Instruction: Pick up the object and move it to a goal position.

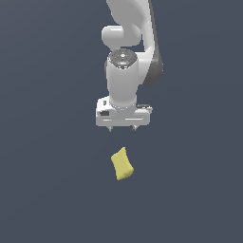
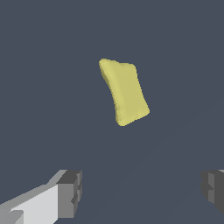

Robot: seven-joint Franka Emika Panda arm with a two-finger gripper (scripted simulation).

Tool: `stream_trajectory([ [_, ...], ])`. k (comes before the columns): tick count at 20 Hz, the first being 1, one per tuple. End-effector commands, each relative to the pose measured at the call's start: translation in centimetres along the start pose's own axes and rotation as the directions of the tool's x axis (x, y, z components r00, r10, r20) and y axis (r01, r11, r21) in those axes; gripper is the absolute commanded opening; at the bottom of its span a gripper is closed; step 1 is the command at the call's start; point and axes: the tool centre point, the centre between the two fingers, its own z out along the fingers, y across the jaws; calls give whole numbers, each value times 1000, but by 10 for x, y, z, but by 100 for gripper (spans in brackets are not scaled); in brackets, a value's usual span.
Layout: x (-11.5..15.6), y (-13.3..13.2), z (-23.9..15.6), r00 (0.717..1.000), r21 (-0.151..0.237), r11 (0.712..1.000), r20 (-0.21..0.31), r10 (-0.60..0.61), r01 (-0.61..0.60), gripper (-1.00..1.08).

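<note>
1. Gripper (image 1: 122, 128) hangs above the block (image 1: 122, 163), jaws spread wide, holding nothing.
2. Block lies on the dark floor, apart from both fingers (image 2: 70, 192).
3. Grasp, lift and carry all remain; no goal marker shows.

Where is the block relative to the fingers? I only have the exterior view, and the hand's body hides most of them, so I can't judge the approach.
Observer: In the wrist view the yellow block lies beyond the open gripper, apart from both fingers.
Operator: Is the gap wide enough for it?
Observer: Yes, the wrist view shows the jaws spread well wider than the block's narrow side.
Operator: How is it turned?
Observer: Its long side runs roughly crosswise to the line between the fingers, slightly tilted, so they look set to close on the narrow width.
</note>
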Motion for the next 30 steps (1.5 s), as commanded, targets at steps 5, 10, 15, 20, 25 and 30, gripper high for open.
stream_trajectory([
  [5,-2,4,3,1000,-10,1000,12,3,-3,100],
  [10,-6,11,8,999,-29,1000,33,12,-11,100],
  [15,-4,10,9,999,-27,1000,32,5,-4,100],
  [20,6,9,17,999,-27,999,33,-26,27,100],
  [25,23,7,32,996,-24,996,33,-82,83,100],
  [30,46,4,55,986,-18,987,34,-160,161,100],
])
